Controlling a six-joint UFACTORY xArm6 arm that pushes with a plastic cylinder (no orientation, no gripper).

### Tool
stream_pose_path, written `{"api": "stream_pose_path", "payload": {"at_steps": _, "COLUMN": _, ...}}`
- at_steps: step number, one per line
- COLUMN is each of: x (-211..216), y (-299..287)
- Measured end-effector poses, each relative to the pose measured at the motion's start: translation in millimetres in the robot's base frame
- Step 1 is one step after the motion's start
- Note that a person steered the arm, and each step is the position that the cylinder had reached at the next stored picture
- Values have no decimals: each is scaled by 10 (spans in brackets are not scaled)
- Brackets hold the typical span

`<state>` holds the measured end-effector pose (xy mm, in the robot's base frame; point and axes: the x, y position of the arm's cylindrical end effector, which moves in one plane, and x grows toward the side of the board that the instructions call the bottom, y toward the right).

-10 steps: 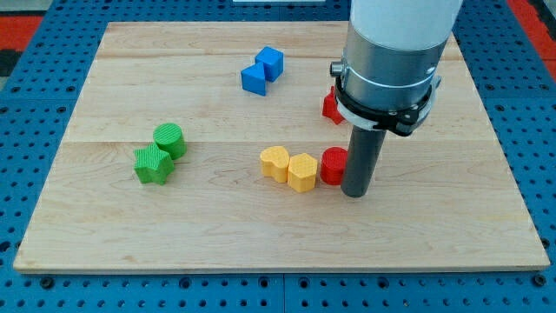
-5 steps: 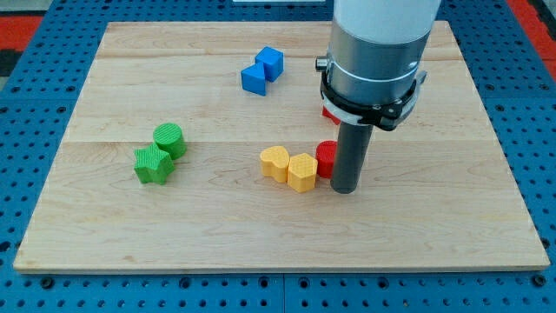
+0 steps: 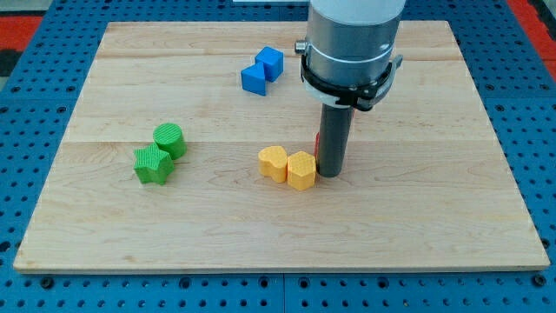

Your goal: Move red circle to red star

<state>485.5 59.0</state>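
Note:
My tip rests on the board just to the right of the yellow hexagon-like block. The red circle shows only as a thin red sliver at the rod's left edge; the rod hides the rest of it. The red star does not show; the arm's wide body covers the spot where it lay. The tip is in front of the red circle, on the side toward the view's bottom.
A yellow heart-like block touches the yellow hexagon on its left. Two blue blocks sit together near the view's top. A green circle and a green star sit together at the left. The wooden board lies on a blue pegboard.
The rod has moved toward the view's left and slightly up. It now covers most of the red circle and the arm hides the red star. The yellow blocks shifted slightly left.

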Motion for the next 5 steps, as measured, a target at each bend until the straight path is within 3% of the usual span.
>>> {"api": "stream_pose_path", "payload": {"at_steps": 3, "x": -476, "y": 0}}
{"api": "stream_pose_path", "payload": {"at_steps": 5, "x": -431, "y": 84}}
